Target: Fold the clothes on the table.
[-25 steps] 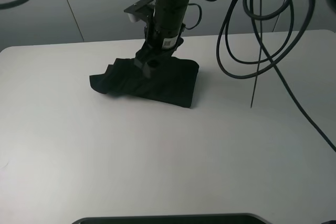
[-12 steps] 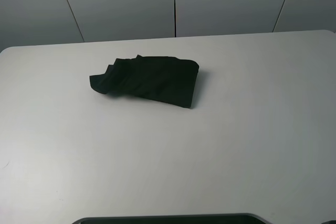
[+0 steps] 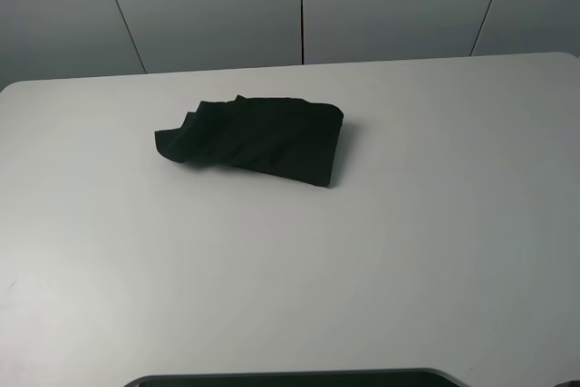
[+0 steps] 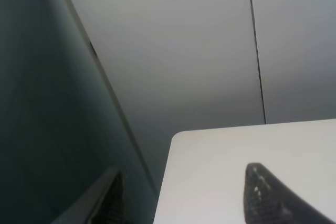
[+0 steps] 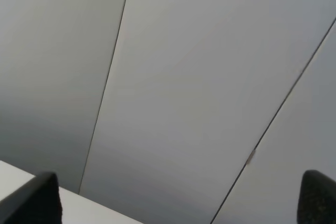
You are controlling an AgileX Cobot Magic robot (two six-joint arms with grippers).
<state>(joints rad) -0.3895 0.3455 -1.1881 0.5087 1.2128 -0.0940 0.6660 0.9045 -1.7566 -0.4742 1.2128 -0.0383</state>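
Fingertips [image 4: 262, 195] of the left gripper [image 4: 184, 198] and right gripper [image 5: 173, 198] sit spread and empty, aimed at the wall, neither visibly nearer the black garment [image 3: 258, 140] bunched left-of-centre on the table [image 3: 408, 251], long axis left-right.

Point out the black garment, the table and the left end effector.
black garment [image 3: 263, 138]: exterior high view, middle of the folded cloth.
table [image 3: 299, 269]: exterior high view, bare surface.
left end effector [image 4: 184, 198]: left wrist view, midway between fingertips.
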